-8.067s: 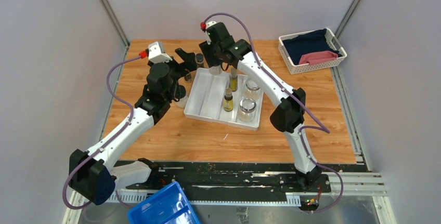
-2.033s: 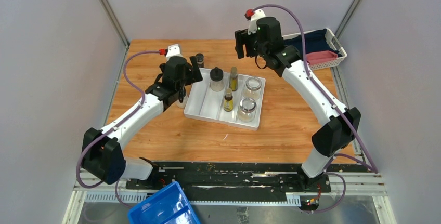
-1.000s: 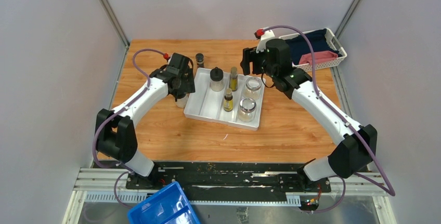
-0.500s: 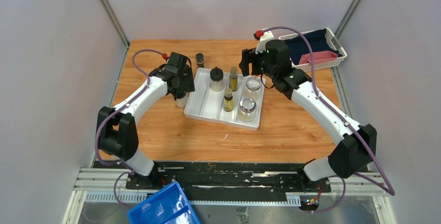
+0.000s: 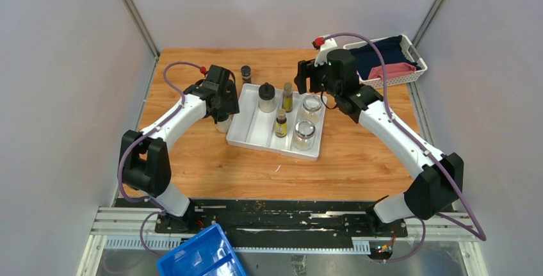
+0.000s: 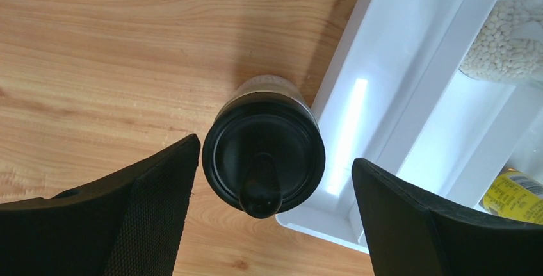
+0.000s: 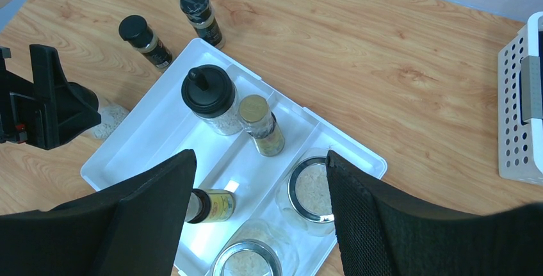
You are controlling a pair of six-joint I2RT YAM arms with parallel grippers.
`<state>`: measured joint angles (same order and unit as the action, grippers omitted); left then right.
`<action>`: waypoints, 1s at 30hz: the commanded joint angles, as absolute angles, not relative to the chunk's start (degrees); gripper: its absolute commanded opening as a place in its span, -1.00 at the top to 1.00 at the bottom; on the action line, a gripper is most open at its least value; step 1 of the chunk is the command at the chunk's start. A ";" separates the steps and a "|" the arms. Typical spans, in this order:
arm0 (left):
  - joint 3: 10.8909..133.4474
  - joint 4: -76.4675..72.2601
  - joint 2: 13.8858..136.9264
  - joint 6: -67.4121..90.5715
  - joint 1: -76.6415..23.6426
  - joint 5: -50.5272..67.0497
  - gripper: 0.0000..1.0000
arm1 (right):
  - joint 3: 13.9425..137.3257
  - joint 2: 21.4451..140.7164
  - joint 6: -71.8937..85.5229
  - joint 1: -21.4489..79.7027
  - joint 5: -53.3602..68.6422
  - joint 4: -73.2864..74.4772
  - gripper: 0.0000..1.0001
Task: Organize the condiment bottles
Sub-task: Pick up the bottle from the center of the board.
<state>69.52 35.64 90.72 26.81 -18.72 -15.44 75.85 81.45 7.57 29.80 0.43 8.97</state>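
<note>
A black-lidded clear jar (image 6: pixel 262 161) stands on the wood against the left edge of the white divided tray (image 6: pixel 410 97). My left gripper (image 6: pixel 274 154) is open and straddles it from above, seen in the top view as the gripper (image 5: pixel 221 108) over the jar (image 5: pixel 223 123). In the tray (image 5: pixel 250 132) stand another black-lidded jar (image 5: pixel 267 97), two yellow-labelled bottles (image 5: pixel 287 97) (image 5: pixel 281 123) and two squat glass jars (image 5: pixel 311 107) (image 5: pixel 304 134). My right gripper (image 7: pixel 259 154) is open and empty, high above the tray (image 7: pixel 147 135). Two small dark shakers (image 7: pixel 200 8) (image 7: pixel 144 40) stand by the tray's back left corner.
A white basket (image 5: pixel 362 82) with dark blue and pink cloth sits at the table's back right. A blue bin (image 5: pixel 202 257) lies below the near edge. Grey walls close both sides.
The right gripper has left the black-lidded jar in the tray and risen to the right. The left gripper has swung over the jar beside the tray. Almost nothing moved in the last half second.
</note>
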 commanded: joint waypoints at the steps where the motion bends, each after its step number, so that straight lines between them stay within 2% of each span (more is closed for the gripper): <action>1: 68.47 34.52 91.72 26.85 -18.02 -14.42 -0.86 | 74.53 79.63 8.08 29.18 0.09 7.88 -0.55; 5: 68.47 34.46 91.96 26.81 -17.95 -14.34 -0.83 | 74.23 79.32 8.13 29.14 0.09 7.78 -0.55; 15: 67.89 33.90 91.69 26.67 -17.76 -13.50 -0.42 | 73.83 79.04 8.24 29.07 0.05 7.49 -0.55; 19: 67.56 33.84 91.42 26.45 -17.67 -13.23 -0.09 | 73.61 78.86 8.31 29.09 0.09 7.41 -0.55; 22: 67.20 33.72 91.27 26.43 -17.58 -13.18 0.29 | 73.48 78.60 8.43 29.06 0.09 7.40 -0.55; 26: 66.83 33.84 90.84 26.62 -17.58 -13.77 0.91 | 73.39 78.47 8.50 29.04 0.09 7.33 -0.55; 27: 66.74 33.95 90.65 26.63 -17.53 -14.03 1.00 | 73.40 78.47 8.57 29.09 0.09 7.35 -0.55; 30: 66.43 33.90 89.29 26.63 -17.58 -15.16 1.00 | 73.48 78.65 8.69 29.08 0.19 7.30 -0.55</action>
